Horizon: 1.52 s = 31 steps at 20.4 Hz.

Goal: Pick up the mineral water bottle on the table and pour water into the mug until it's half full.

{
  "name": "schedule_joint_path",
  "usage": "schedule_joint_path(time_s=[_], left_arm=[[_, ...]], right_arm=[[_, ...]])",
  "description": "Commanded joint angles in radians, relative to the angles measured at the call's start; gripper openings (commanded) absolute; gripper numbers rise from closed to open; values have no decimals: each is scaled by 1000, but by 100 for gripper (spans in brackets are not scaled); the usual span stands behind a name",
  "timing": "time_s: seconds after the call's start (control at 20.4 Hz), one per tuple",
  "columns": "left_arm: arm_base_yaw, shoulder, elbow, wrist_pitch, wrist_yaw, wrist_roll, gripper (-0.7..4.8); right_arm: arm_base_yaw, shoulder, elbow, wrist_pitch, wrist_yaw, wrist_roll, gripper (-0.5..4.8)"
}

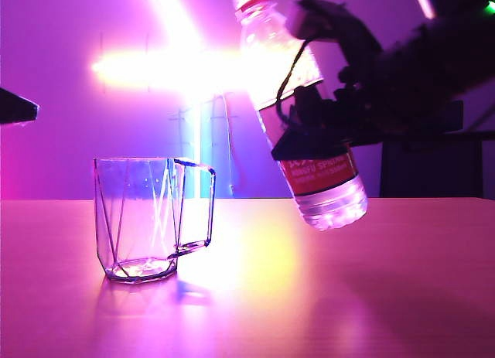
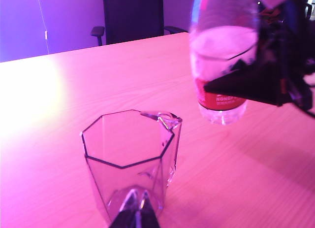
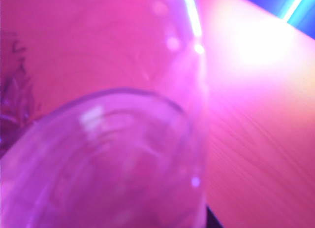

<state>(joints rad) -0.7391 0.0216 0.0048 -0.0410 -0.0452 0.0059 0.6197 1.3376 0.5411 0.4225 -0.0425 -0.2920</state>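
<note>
The mineral water bottle (image 1: pixel 298 103) hangs above the table on the right, tilted so its neck leans up and toward the mug. My right gripper (image 1: pixel 309 141) is shut on its body around the red label. In the right wrist view the bottle (image 3: pixel 108 159) fills most of the picture and hides the jaws. The clear faceted mug (image 1: pixel 147 219) stands upright on the table to the left, handle toward the bottle. In the left wrist view my left gripper (image 2: pixel 135 215) sits shut just short of the mug (image 2: pixel 130 159), with the bottle (image 2: pixel 221 46) and right gripper (image 2: pixel 266 85) beyond.
The wooden table (image 1: pixel 348 296) stretches wide under pink-purple light. A strong glare (image 1: pixel 186 64) burns behind the mug and bottle. A dark office chair (image 2: pixel 133 16) stands past the table's far edge. A dark tip of the left arm (image 1: pixel 15 107) shows at the far left.
</note>
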Motion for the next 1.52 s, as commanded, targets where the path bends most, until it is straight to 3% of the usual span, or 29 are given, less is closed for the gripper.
schedule_joint_path(time_s=[0.05, 0.39, 0.54, 0.83, 1.52], left_arm=[[0, 2, 4, 13, 0, -3, -2], [29, 1, 4, 12, 0, -3, -2], [31, 1, 4, 12, 0, -3, -2], [31, 0, 4, 13, 0, -3, -2], [32, -16, 4, 12, 0, -3, -2]], right_arm=[[5, -6, 107, -150, 28, -175, 260], [24, -5, 182, -214, 138, -416, 260], [49, 26, 193, -208, 156, -463, 261], [115, 148, 266, -202, 334, -636, 260], [127, 158, 286, -135, 505, -928, 260]])
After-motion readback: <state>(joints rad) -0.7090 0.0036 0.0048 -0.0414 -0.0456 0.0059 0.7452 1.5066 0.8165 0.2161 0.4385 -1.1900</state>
